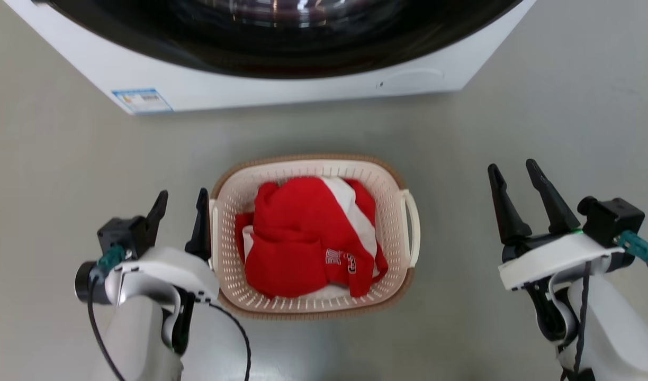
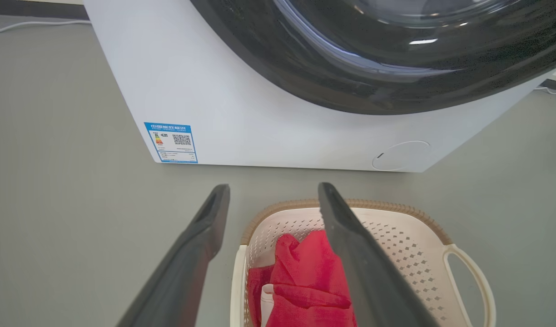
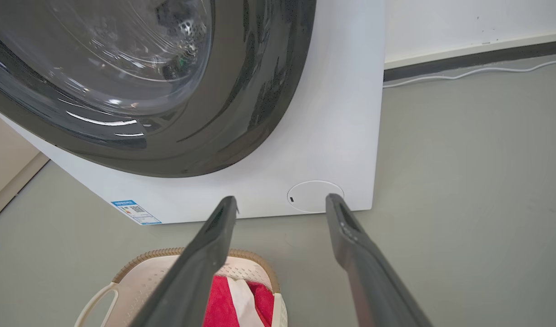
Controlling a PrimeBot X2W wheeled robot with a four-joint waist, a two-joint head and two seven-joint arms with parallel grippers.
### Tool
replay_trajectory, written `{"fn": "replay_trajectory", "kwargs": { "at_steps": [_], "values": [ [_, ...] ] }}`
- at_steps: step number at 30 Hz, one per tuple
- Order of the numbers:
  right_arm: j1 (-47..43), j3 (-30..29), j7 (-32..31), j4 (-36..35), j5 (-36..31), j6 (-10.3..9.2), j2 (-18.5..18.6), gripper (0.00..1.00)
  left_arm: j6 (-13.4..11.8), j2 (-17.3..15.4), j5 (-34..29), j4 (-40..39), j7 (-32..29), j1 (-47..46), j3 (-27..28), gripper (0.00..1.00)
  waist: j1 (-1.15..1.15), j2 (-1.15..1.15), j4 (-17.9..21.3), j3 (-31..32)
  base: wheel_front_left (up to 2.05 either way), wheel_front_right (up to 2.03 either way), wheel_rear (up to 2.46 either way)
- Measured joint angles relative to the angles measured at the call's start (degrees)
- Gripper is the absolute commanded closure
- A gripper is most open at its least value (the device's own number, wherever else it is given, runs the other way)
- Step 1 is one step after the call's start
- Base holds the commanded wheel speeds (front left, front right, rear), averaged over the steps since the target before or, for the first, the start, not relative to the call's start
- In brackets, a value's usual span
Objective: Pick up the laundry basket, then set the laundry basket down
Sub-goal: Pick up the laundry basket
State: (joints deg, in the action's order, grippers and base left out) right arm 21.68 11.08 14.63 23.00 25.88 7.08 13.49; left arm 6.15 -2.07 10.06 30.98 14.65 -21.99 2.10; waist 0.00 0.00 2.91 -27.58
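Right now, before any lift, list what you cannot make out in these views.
1. Left handle of the laundry basket: head view, partly behind the left tool's inner finger; contact cannot be judged.
2. Basket floor: head view, covered by the red and white clothing.
3. Washing machine upper part: cut off by every view's top edge.
4. Blue label text: head view, too small.

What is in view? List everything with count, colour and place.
laundry basket: one, cream with brown rim, on the floor before the washing machine
clothing: one bundle, red and white, inside the basket
washing machine: one, white with dark door, beyond the basket
energy label: one, blue, machine's lower left corner
floor: grey, all round
left gripper: one, dark, open, beside the basket's left side
right gripper: one, dark, open, apart to the basket's right
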Motion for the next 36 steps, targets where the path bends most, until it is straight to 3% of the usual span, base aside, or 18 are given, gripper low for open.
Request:
{"fn": "replay_trajectory", "kwargs": {
  "at_steps": [9, 15, 36],
  "values": [
    [5.08, 2.82, 0.00, 7.16, 2.56, 0.00, 0.23, 0.00, 0.51, -0.03, 0.04, 10.39, 0.00, -8.00, 0.60, 0.00, 0.00, 0.00, -0.78, -6.76, 0.00, 0.00, 0.00],
    [9.61, 7.87, 0.00, 13.10, 5.32, 0.00, 0.57, 0.00, 0.98, 0.11, 0.04, 18.20, 0.00, -13.78, 0.27, 0.00, 0.00, 0.00, -1.38, -11.20, 0.00, 0.00, 0.00],
    [19.57, 21.84, 0.00, 22.79, 13.41, 0.00, -0.36, 0.00, 1.00, 0.19, -0.03, 35.15, 0.00, -27.03, -0.74, 0.00, 0.00, 0.00, -2.58, -22.76, 0.00, 0.00, 0.00]
  ]
}}
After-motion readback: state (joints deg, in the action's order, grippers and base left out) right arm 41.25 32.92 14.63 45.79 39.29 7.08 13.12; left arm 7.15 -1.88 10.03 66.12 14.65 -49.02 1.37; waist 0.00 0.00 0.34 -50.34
